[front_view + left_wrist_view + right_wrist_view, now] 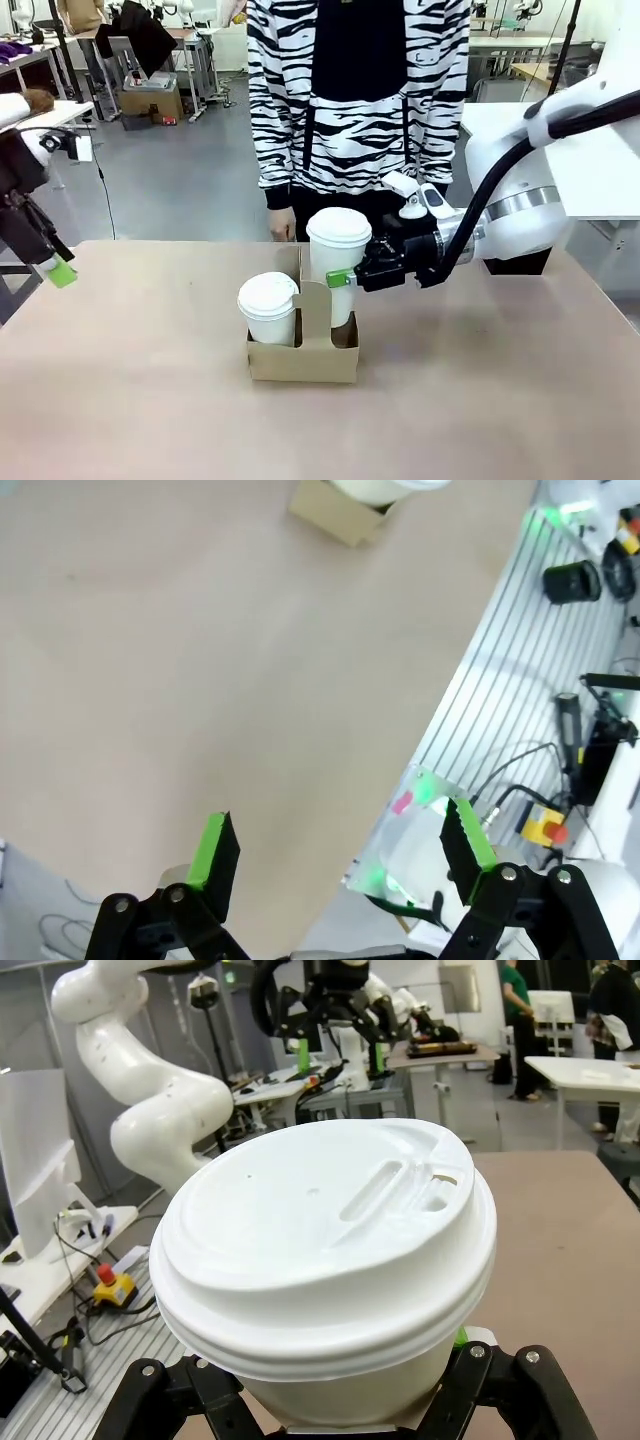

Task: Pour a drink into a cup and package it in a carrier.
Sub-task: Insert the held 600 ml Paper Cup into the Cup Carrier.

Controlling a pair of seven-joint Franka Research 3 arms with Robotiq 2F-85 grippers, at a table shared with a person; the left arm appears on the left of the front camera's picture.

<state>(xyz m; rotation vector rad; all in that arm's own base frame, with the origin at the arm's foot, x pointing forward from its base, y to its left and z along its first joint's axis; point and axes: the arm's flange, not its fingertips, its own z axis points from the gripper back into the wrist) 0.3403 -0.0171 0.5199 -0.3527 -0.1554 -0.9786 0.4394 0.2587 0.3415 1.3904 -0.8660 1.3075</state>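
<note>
Two lidded cups are in play: a shorter white paper cup with a white plastic lid [268, 309] already sits in the pocket at 9 o'clock of the small brown cardboard carrier with an upright centre handle tab [303, 356], while the tall white paper cup with a white sip lid [337, 262] stands partly down in the pocket at 3 o'clock, clamped at mid-height by the right claw [343, 279] reaching in from 3 o'clock. The main risk, as I judge it, is that the tall cup is not fully seated: if its base catches on the pocket rim or leans against the handle tab, letting go could tip it, and a hard squeeze could buckle the paper wall or pop the lid. Pushing down could also slide the light carrier across the tan desk [500, 400]. A person in a striped top stands at 12 o'clock, one hand [281, 223] hanging just behind the carrier, near any withdrawal path. The left claw [340, 845] hovers wide open and empty over bare desk, well apart at 9 o'clock.
</note>
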